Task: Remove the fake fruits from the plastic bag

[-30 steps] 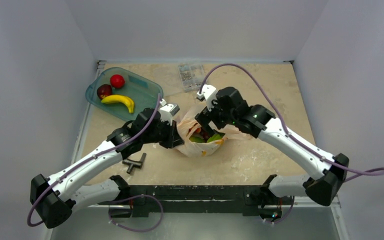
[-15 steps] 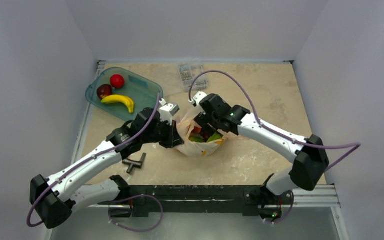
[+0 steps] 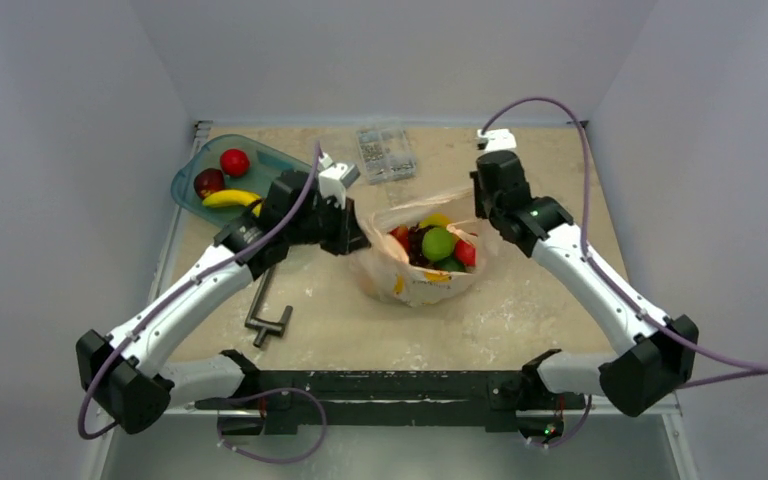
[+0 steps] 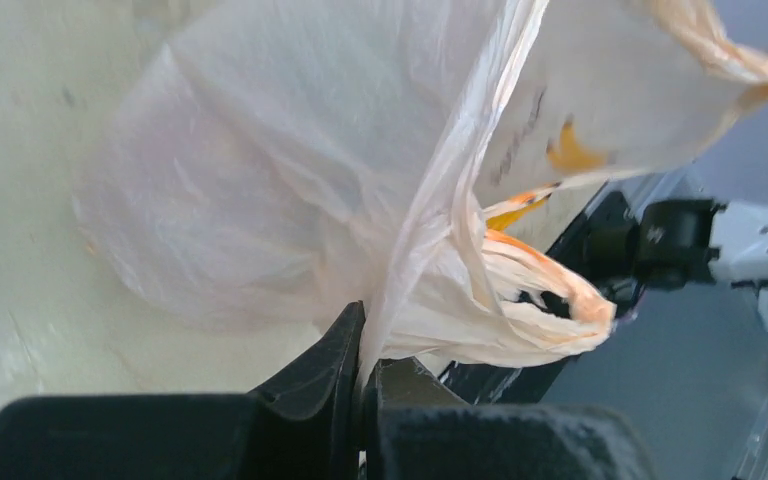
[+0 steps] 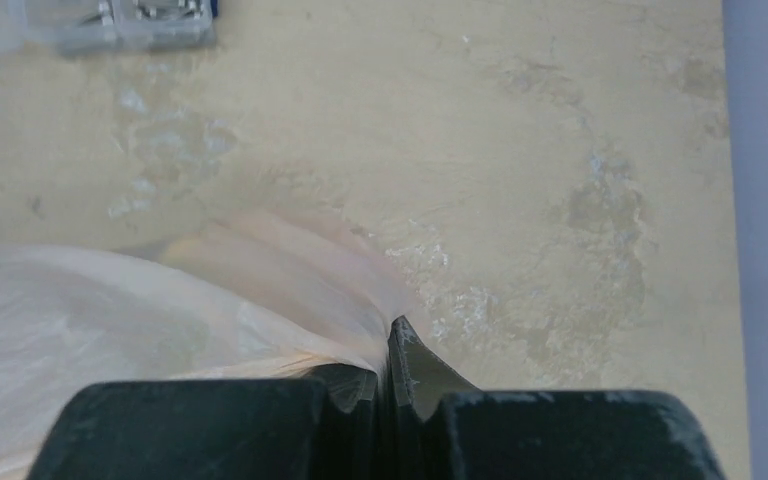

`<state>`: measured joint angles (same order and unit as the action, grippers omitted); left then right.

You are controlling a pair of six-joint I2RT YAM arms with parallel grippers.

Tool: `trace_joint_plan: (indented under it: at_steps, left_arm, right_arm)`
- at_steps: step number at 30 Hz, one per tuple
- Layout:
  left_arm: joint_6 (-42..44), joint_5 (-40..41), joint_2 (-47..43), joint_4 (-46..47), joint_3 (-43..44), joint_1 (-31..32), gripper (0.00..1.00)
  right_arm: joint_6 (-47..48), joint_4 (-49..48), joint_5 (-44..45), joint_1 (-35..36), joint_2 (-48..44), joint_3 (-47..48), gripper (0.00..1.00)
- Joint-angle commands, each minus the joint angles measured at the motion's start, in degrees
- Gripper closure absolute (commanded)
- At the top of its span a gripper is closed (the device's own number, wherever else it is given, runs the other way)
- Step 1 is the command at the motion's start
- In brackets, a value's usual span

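Observation:
The pale-orange plastic bag (image 3: 415,283) sits mid-table with its mouth stretched wide. Inside it lie fake fruits: a green lime (image 3: 438,243), a dark grape cluster (image 3: 419,240), a red piece (image 3: 466,253) and a bit of yellow (image 3: 436,218). My left gripper (image 3: 352,238) is shut on the bag's left edge. In the left wrist view the gripper (image 4: 363,330) pinches a taut strip of bag film (image 4: 260,180). My right gripper (image 3: 487,215) is shut on the bag's right edge. The right wrist view shows this gripper (image 5: 388,345) clamping the film (image 5: 110,310).
A teal tray (image 3: 282,170) at the back left holds a red apple (image 3: 234,161), a darker apple (image 3: 208,182) and a banana (image 3: 230,198). A grey metal clamp (image 3: 267,318) lies near the left arm. A clear box of small parts (image 3: 384,152) stands at the back, also the box (image 5: 120,25).
My right gripper came out of the bag mouth, shut on the bag's right edge and drew it right and back. The left gripper pulled its edge back, spreading the mouth open.

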<state>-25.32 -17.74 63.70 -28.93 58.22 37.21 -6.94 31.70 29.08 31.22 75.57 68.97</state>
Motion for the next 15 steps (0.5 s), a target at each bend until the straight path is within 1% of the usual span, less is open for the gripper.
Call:
trace_joint_plan:
  at_steps: [1,4,6,8,12,13,15]
  left_arm:
    - [6.81,-7.1,8.56,-2.49,18.17,-5.1,1.0]
    - [8.13,-10.54,13.53,-5.24,26.59,-6.97,1.0]
    - [9.17,-11.03,14.51,-6.53,28.0,-7.15,1.0]
    - [10.1,-10.08,14.25,-8.28,26.12,-7.29,1.0]
    - [11.06,-8.65,12.45,-8.95,16.35,-8.76,0.99]
    - [11.34,-7.5,11.82,-9.47,13.98,-9.29,0.92]
    - [11.79,-4.15,9.92,-11.21,9.3,-9.99,0.72]
  right_arm:
    - [-10.97,-2.77,-6.67,-5.19,-4.63,0.44,1.0]
    - [-13.78,-0.82,-7.7,-5.37,-5.19,1.3,1.0]
    - [-15.09,-0.63,-9.82,-5.31,-6.96,0.5,1.0]
    - [-14.52,-1.39,-12.96,-5.22,-9.43,-1.91,1.0]
    - [-16.98,-3.73,-24.18,-4.91,-14.37,-8.55,1.0]
    - [-17.91,-4.28,-26.23,-4.47,-15.09,-9.88,1.0]
    - [-19.38,-3.98,-26.87,-2.42,-15.45,-11.23,1.0]
